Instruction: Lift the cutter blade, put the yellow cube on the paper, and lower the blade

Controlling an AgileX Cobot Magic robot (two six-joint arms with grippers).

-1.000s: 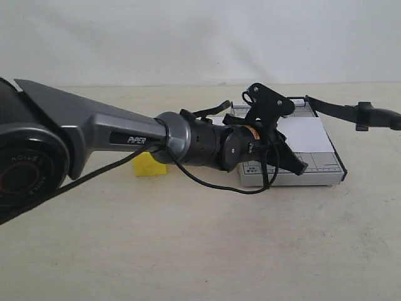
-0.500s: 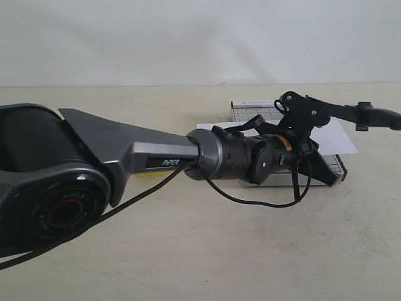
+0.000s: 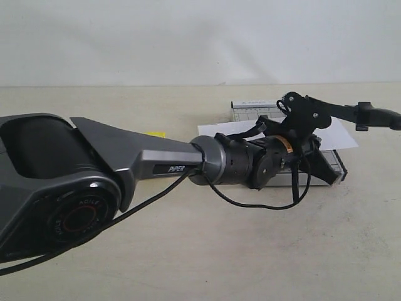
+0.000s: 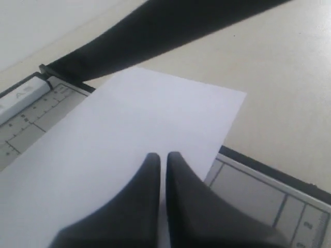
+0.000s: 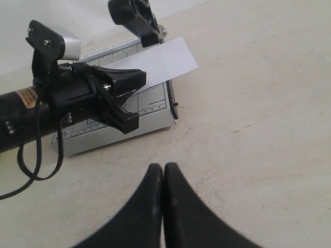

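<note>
Presently finds the left arm (image 3: 125, 157) spanning most of the exterior view, reaching across the table (image 3: 188, 251) to the grey cutter base (image 3: 337, 168). Notes the paper (image 3: 338, 133) lying on that base and overhanging its edge on the blade side. Records the cutter blade (image 3: 335, 111) standing clear of the base, handle (image 3: 379, 117) out to the right, with neither gripper on it. Puts the left gripper (image 4: 163, 155) low over the paper, fingers together with nothing between them; cannot tell whether touching the sheet. Puts the right gripper (image 5: 163, 166) over bare table near the base, likewise closed and empty. Locates the yellow cube (image 3: 155, 133) only as a sliver behind the left arm, apparently on the table, well apart from the cutter. Judges step one done and step two not yet begun; calls next for taking a gripper to the cube, parting the fingers, clamping it and carrying it onto the paper, clear of the raised blade. Credits the exterior view alone with the cube, the wrist views alone with the finger state, and the left wrist view alone with the blade's hinge.
</note>
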